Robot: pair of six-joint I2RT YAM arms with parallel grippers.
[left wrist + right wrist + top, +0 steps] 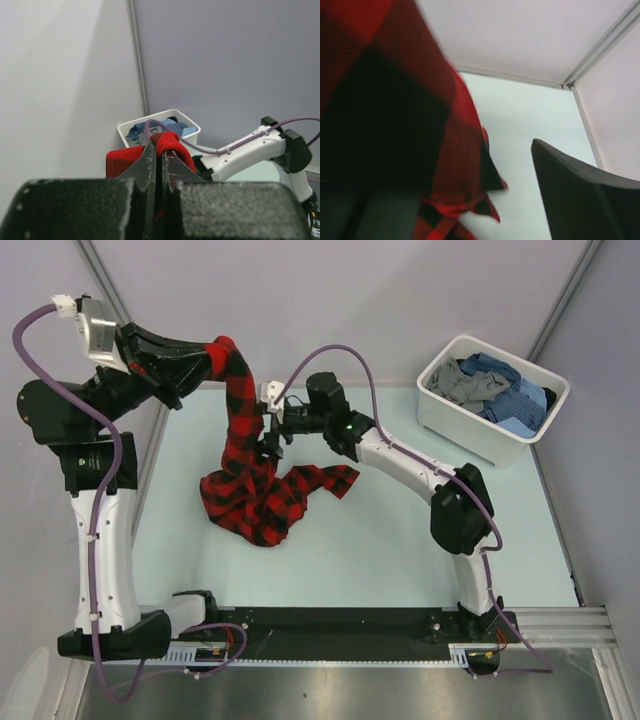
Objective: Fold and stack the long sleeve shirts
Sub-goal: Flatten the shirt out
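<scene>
Left gripper [200, 362] is clamped tight on a bunched fold of the red-and-black check shirt [265, 495]. The left wrist view shows the red cloth poking out right between its fingers [150, 160]. From that grip the shirt hangs down in a long twisted rope, and the rest of it is crumpled in a heap on the tabletop [380, 550] below and a bit toward the right arm.

Right gripper [270, 445] is right up against the hanging part, about halfway down, with its jaws wide apart. In its wrist view one finger [580, 200] stands clear of the cloth with bare tabletop showing in the gap, while the shirt fills the other side. Can't tell if the other finger is touching it.

Well off past the right gripper, at the far corner, there's a white tub [460, 430] with blue check and grey shirts [495, 385] stuffed in it.
</scene>
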